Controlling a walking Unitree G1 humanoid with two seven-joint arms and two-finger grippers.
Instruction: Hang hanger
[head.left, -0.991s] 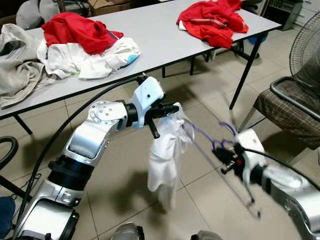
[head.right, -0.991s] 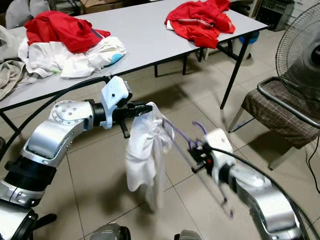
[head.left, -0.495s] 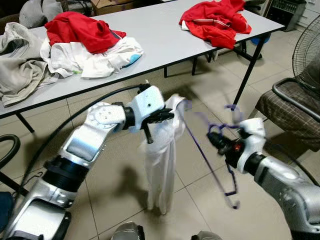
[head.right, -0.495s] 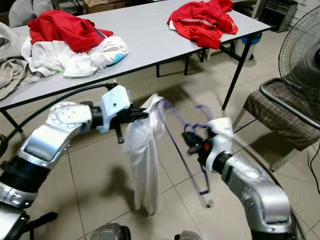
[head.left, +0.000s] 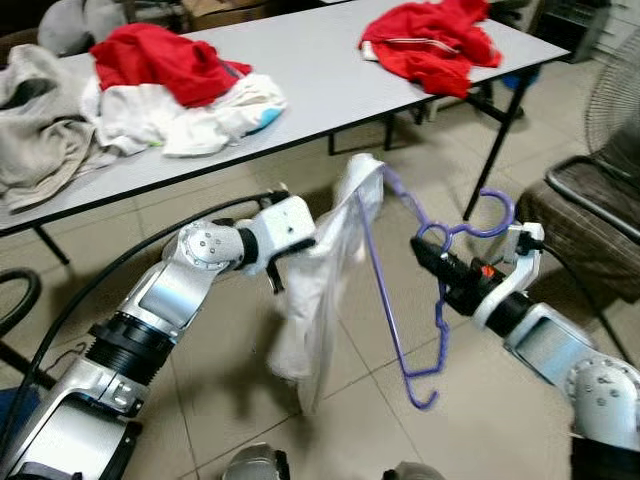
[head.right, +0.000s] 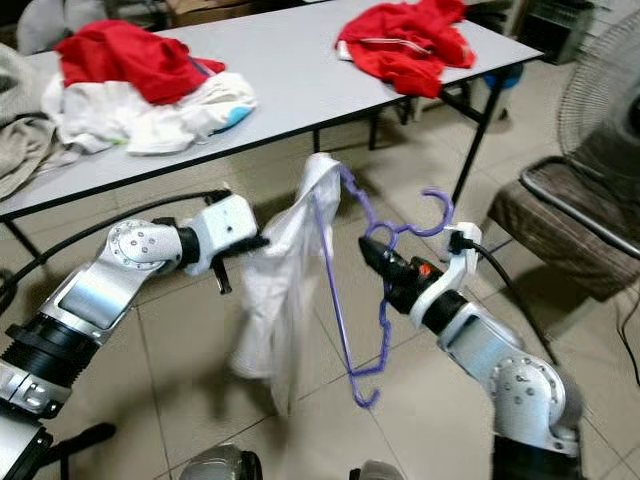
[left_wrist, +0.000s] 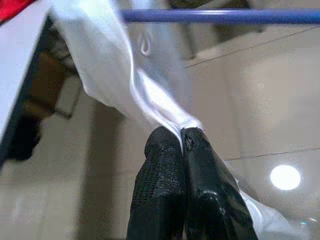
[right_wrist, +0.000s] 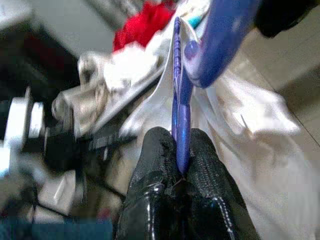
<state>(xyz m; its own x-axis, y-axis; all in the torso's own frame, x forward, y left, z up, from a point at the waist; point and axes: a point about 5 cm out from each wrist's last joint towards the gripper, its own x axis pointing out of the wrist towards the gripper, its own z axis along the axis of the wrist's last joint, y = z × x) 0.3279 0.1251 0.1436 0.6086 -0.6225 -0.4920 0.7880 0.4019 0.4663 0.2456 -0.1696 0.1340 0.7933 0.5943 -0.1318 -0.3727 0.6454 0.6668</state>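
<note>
Both arms raised over bare tiled floor (head.left: 400, 440), near side of the long grey folding table (head.left: 320, 70).
Table edge runs far of the arms; a brown checked chair (head.left: 590, 215) stands at right. White cloth garment (head.left: 325, 290) hangs mid-air, its top draped over one end of the purple plastic hanger (head.left: 400, 300). Left gripper (left_wrist: 181, 136): fingers together, pinching garment fabric. Right gripper (right_wrist: 179, 172): clamped on hanger near its hook.
</note>
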